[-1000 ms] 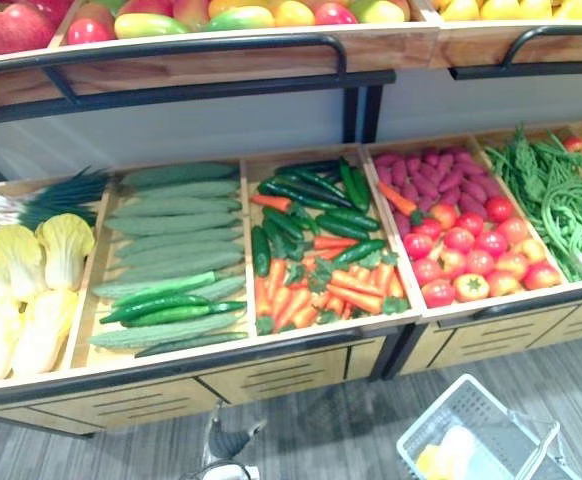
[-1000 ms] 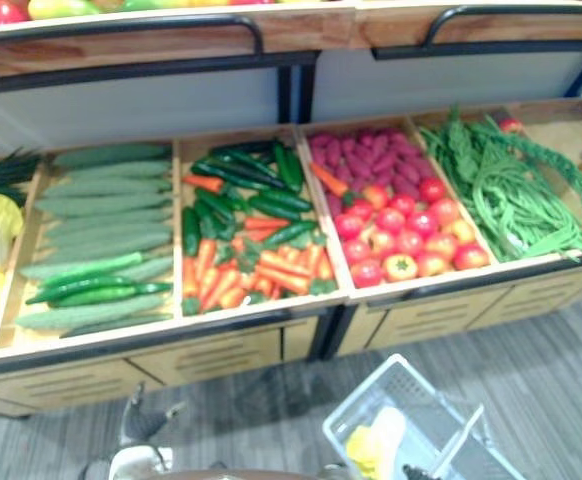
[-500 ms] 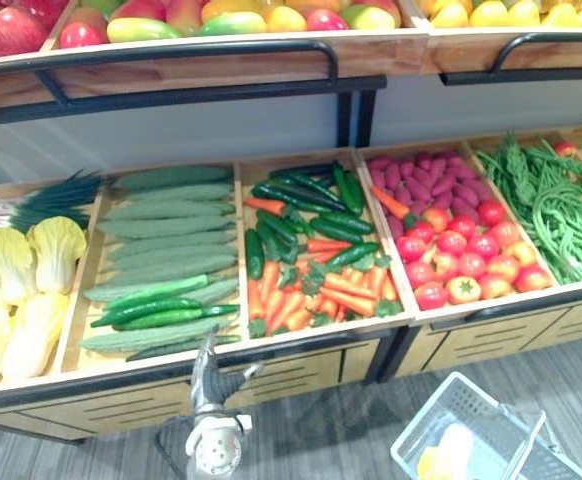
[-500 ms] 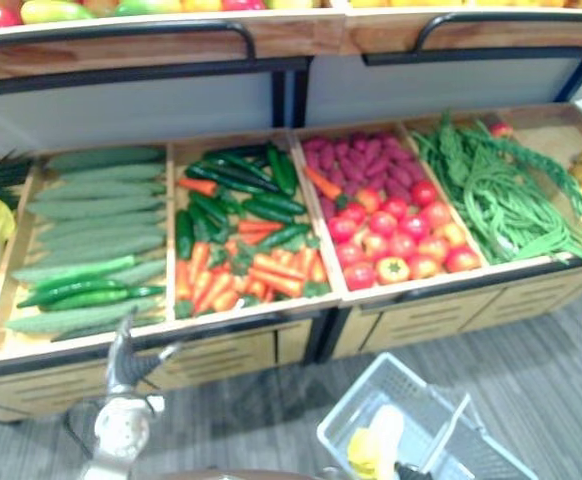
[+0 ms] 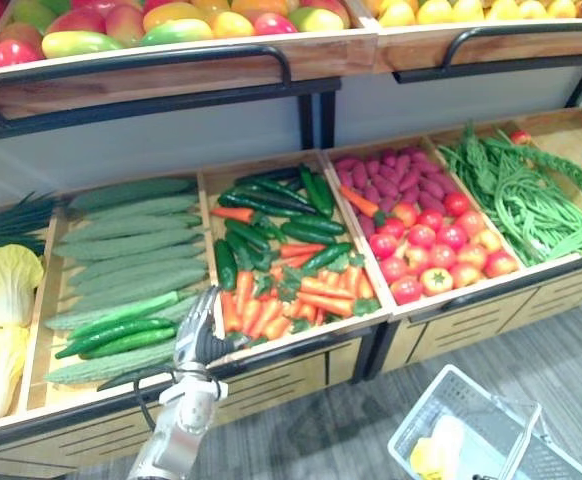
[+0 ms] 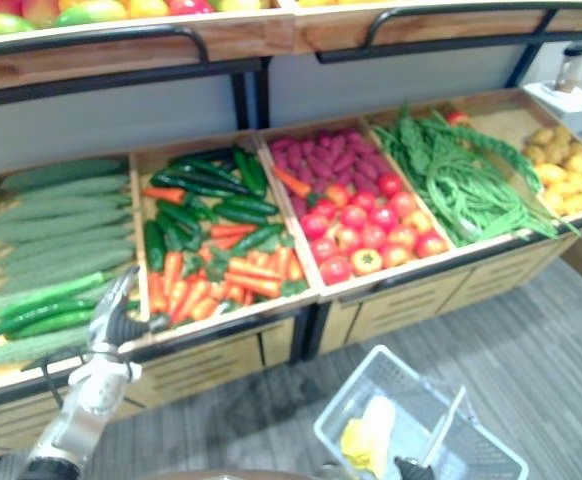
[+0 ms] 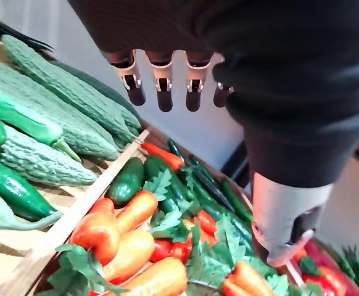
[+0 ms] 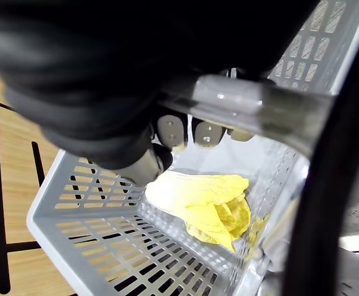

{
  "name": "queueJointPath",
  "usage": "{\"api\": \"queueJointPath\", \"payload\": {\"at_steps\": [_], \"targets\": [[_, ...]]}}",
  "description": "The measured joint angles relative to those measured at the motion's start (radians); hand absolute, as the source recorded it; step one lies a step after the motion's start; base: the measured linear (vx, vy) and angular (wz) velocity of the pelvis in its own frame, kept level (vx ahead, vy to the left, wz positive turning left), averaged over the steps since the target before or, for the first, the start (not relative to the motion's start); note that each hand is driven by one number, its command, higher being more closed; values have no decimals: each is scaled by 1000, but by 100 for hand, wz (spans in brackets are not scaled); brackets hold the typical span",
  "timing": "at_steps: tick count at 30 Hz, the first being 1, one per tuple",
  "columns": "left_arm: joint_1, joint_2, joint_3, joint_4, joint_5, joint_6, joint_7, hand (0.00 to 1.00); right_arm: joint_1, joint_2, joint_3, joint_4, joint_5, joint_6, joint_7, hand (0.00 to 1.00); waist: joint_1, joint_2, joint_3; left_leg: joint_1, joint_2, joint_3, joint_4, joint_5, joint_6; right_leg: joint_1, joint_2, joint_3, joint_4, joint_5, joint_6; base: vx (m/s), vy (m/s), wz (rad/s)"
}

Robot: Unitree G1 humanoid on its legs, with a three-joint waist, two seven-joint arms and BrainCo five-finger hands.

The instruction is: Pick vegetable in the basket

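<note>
The reach for the next vegetable is under way. The left hand (image 5: pixel 199 335) hovers empty, fingers (image 7: pixel 161 83) loosely spread, over the front edge of the wooden produce stand (image 5: pixel 301 345). Carrots (image 7: pixel 121 237) lie just beyond its fingertips, and cucumbers (image 5: pixel 121 335) lie just to its left. Next it likely has to settle on one, descend and curl round it without rolling the neighbours.

The right hand (image 8: pixel 170 129) has its fingers wrapped round the handle (image 8: pixel 253 108) of the white basket (image 8: pixel 74 228), and a Chinese cabbage (image 8: pixel 198 200) lies beneath it. Grey plank floor (image 5: pixel 331 430) fronts the stand, and fruit (image 5: pixel 171 20) fills the shelf above.
</note>
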Motion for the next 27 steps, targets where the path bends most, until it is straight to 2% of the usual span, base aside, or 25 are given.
{"api": "queueJointPath", "payload": {"at_steps": [5, 8, 11, 20, 27], "targets": [[-48, 50, -67, 73, 33, 1, -26, 0, 0, -4, 0, -24, 0, -1, 10, 100, -14, 12, 10, 7, 4, 42, 0, -4, -5, -27, 12, 50, 18, -1, -2, -10, -2, -25], [-111, 119, -144, 114, 50, -1, -37, 0, 1, -18, 14, -45, 0, 0, 15, 100, -24, 25, 21, 7, 8, 76, 0, -5, -7, -53, 20, 81, 31, -2, -5, 6, -9, -29], [-162, 153, -197, 130, 111, -11, -38, 0, 6, -22, 28, -66, 0, -3, 14, 100, -40, 35, 28, 9, 13, 105, 0, -9, -13, -70, 33, 107, 36, -1, -6, 38, -19, -22], [-259, 155, -294, 215, 159, -9, -43, 0, 8, -26, 31, -77, 0, -12, 12, 100, -51, 48, 41, 25, 16, 156, 2, -9, -13, -87, 49, 159, 48, -2, -8, 39, -18, -17], [-301, 154, -301, 260, 196, 2, -37, 0, 9, -40, 59, -96, 0, -17, 0, 100, -52, 52, 58, 8, 17, 173, 1, -13, -19, -121, 52, 172, 66, -3, -9, -18, -14, -4]]}}
